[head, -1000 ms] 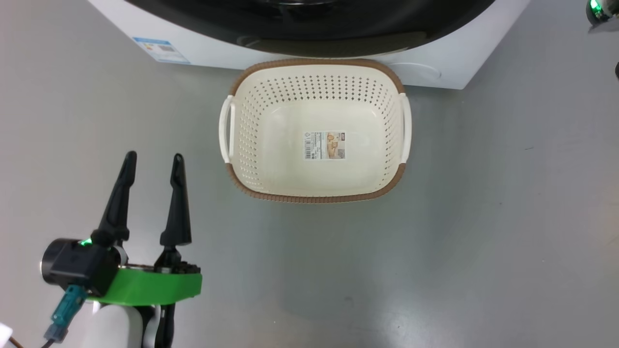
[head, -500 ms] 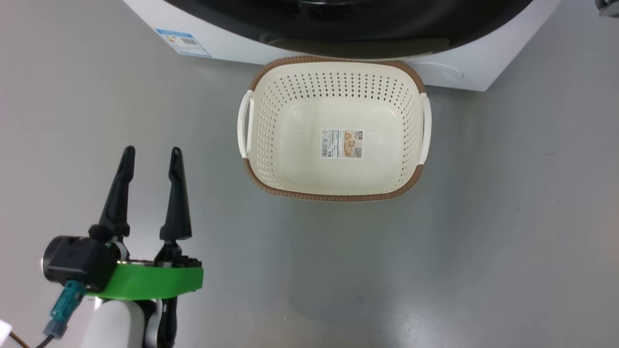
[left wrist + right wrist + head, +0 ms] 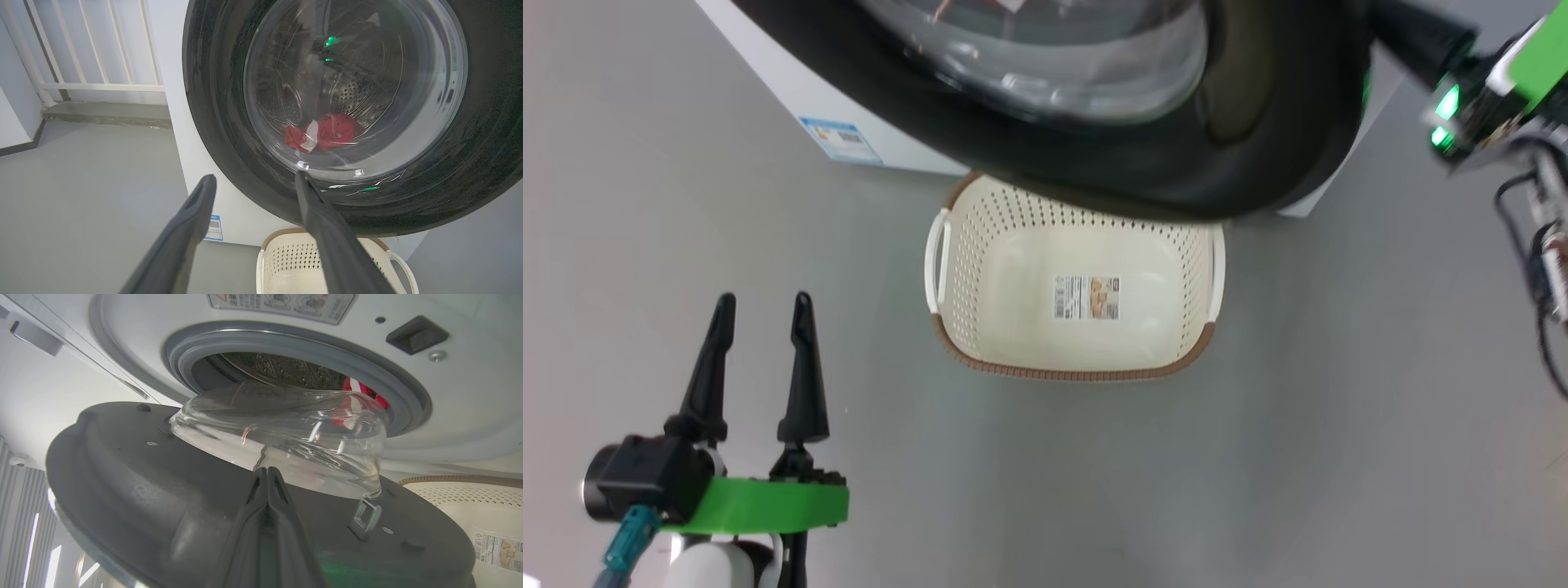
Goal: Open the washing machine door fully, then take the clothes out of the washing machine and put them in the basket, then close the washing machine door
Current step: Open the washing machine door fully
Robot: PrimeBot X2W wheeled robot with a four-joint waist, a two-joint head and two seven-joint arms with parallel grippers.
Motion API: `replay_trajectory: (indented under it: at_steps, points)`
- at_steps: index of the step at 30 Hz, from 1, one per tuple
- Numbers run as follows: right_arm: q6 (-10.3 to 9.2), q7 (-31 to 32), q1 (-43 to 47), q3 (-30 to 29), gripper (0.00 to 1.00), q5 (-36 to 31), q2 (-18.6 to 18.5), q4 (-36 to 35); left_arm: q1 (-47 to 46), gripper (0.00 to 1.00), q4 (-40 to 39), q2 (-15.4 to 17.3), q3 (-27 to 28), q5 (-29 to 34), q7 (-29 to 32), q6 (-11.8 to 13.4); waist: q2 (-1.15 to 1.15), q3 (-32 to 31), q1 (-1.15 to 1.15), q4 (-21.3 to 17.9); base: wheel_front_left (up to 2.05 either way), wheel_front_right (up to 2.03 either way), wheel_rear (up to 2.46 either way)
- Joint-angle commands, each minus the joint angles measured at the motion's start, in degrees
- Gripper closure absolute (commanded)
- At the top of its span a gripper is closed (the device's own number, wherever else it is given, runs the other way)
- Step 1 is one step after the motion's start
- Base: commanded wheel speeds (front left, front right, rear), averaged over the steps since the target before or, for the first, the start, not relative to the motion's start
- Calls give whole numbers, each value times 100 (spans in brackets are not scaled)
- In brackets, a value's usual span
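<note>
The washing machine door [image 3: 1258, 122], black-rimmed with a bulging glass bowl, stands ajar and overhangs the far edge of the basket [image 3: 1078, 374]. The cream basket sits empty on the floor before the white washing machine [image 3: 809, 90]. Red clothes [image 3: 331, 130] lie in the drum, seen through the glass and past the grey gasket [image 3: 351, 386]. My right gripper [image 3: 266, 470] is shut, its tips against the door's inner face [image 3: 135, 477] just below the glass. Its wrist housing [image 3: 1478, 90] shows at the door's right edge. My left gripper [image 3: 764, 298] hangs open and empty, left of the basket.
Open grey floor [image 3: 1258, 457] spreads in front of and right of the basket. A white railing [image 3: 94, 49] and a low step lie left of the machine. Cables [image 3: 1543, 245] hang from my right arm. A blue label [image 3: 841, 140] marks the machine's lower corner.
The head camera has shifted. The door has swung out over the basket's far edge, and my right wrist has come into view at its right edge. My left gripper stays open.
</note>
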Motion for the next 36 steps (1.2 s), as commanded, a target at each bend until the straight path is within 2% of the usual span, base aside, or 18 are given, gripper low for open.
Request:
replay_trajectory:
  at_steps: [1, 16, 36]
  points:
    - [10, 110, 289, 83, 100, 74, 173, -297, 120, 0, -89, 115, 241, 65, -29, -52, 0, -327, 0, -52, 0, 0, 0]
    - [10, 470, 1334, 141, 100, 214, 342, -649, 548, 0, 86, 115, 438, 175, -29, -198, 0, -1038, 0, 109, 0, 0, 0]
    - [10, 807, 2224, 334, 100, 222, 681, -1049, 767, 0, 199, 115, 584, 276, -29, -302, 0, -1478, 0, 360, 0, 0, 0]
